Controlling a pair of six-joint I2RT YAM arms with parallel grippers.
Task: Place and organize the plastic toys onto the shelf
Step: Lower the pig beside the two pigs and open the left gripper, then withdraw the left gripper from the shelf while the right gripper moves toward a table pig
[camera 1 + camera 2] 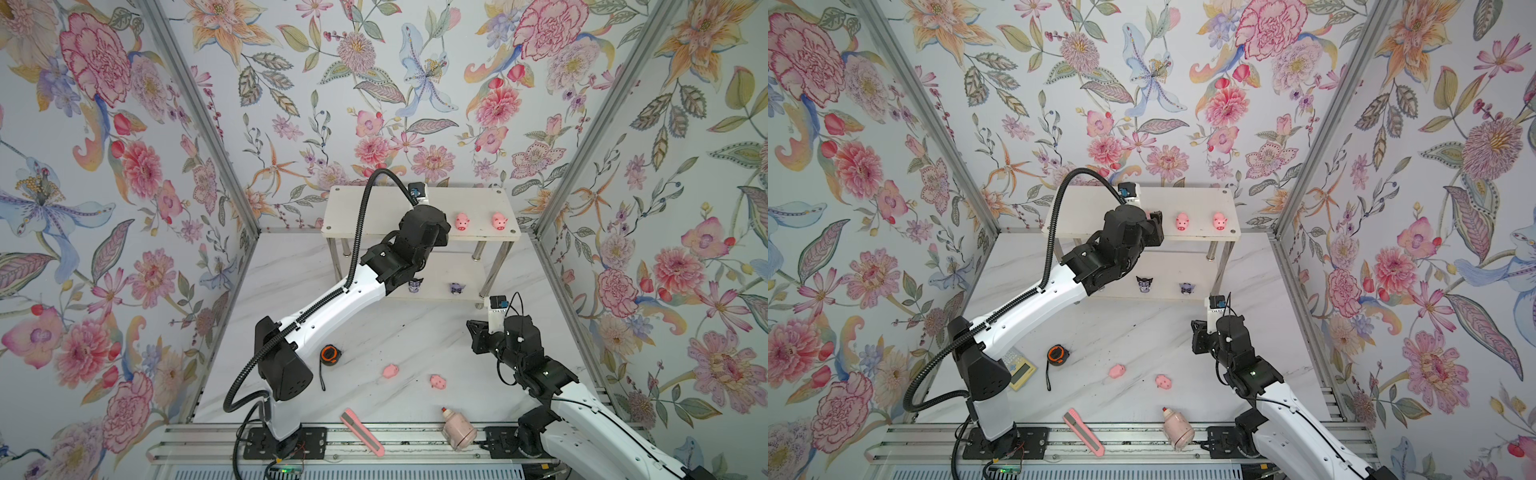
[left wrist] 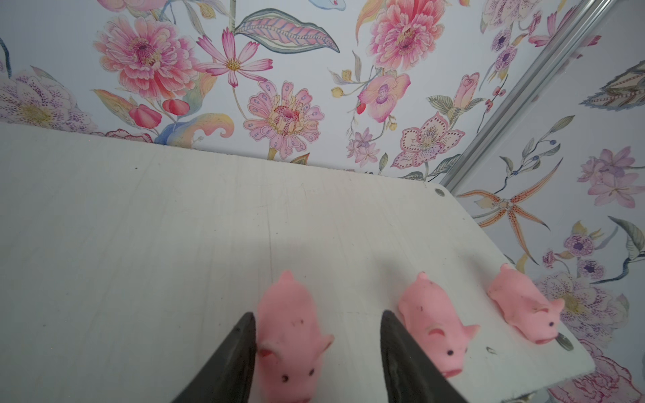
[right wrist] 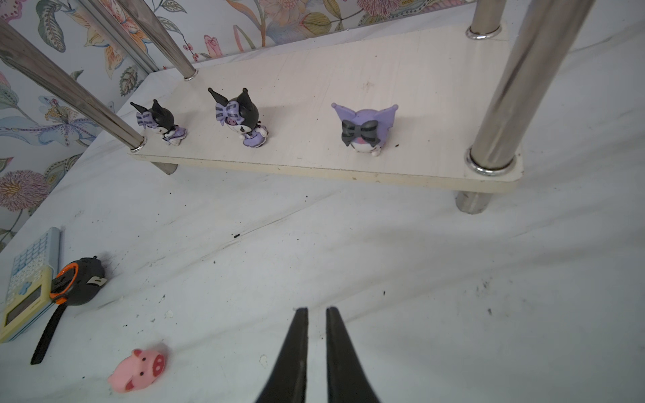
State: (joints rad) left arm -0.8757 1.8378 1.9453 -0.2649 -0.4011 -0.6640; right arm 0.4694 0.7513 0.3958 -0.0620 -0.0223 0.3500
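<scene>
Left wrist: left end effector parted astride pig; right end effector nearly closed, empty

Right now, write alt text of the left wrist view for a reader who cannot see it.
Three pink toy pigs stand in a row on a shelf's white top board: the first pig sits inside the open left gripper, the middle pig and the end pig beside it. A flowered wall rises behind.

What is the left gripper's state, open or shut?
Open. The left gripper has a finger on either side of a pink pig on the shelf; bare board shows between the pig and one finger.
</scene>
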